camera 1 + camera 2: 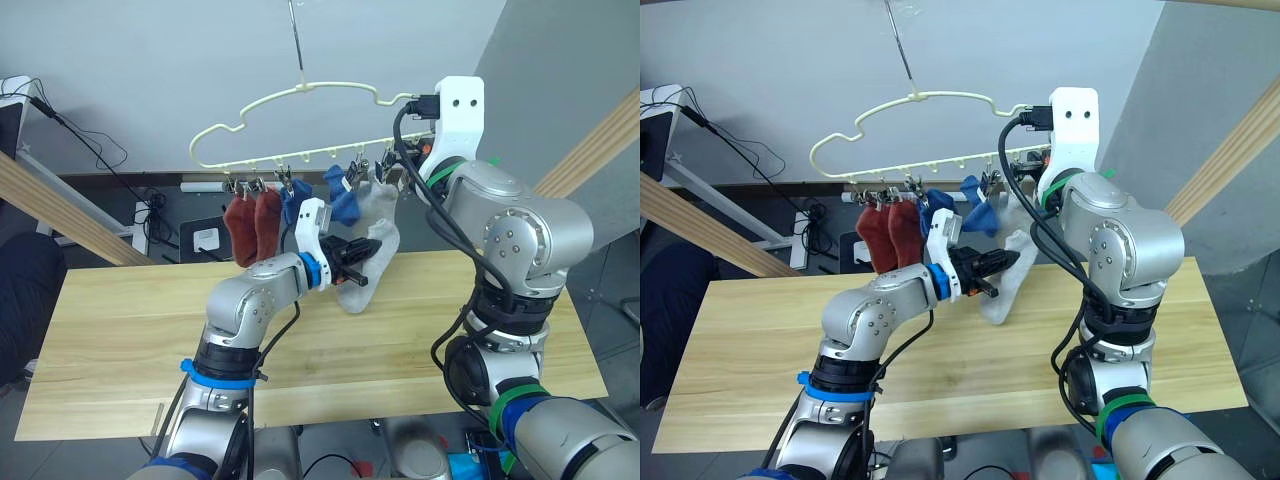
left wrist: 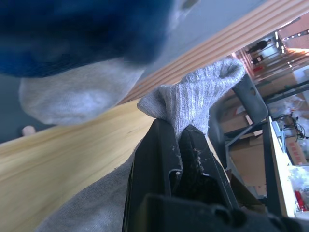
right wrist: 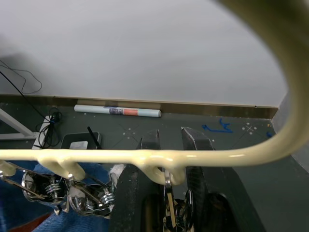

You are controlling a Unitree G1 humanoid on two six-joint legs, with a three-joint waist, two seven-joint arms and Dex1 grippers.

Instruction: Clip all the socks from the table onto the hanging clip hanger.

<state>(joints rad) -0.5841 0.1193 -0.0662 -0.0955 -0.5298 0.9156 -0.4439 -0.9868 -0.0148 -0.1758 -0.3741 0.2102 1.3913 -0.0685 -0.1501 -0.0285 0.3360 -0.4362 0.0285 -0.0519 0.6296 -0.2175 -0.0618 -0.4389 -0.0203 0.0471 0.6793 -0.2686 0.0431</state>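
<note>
- Grey wall and dark floor with cables behind; long pale wood-plank table (image 1: 130, 330) below both arms, bare of socks as far as visible.
- Hung above on a metal hook: thin pale yellow cloud-outline wire clip hanger (image 1: 300, 100), row of small silver metal clips (image 3: 89, 195) beneath its lower bar.
- Already clipped, up and to the left of the left gripper: two rust red knit ankle socks (image 1: 252, 227), then two blue knit socks (image 1: 340, 200), then one light grey knit sock (image 1: 380, 200) nearest the right gripper.
- Left gripper (image 2: 181, 140) pressed together, pinching the cuff of the last light grey ankle sock (image 1: 365, 270); rest of that sock draped below the fingers, clear of the table, just under the hanging grey one. Held by the cuff, probably so the rim can be fed upward into a clip.
- Right gripper (image 3: 169, 145) raised at the hanger's right end, black fingers (image 3: 149, 145) narrowly parted on either side of the end clip (image 3: 169, 203) below the yellow bar. Contact or squeezing of that clip: cannot tell. Likely placed there to spread the clip and steady the frame.
- Judged stage: final sock, lifted but not yet clipped.
</note>
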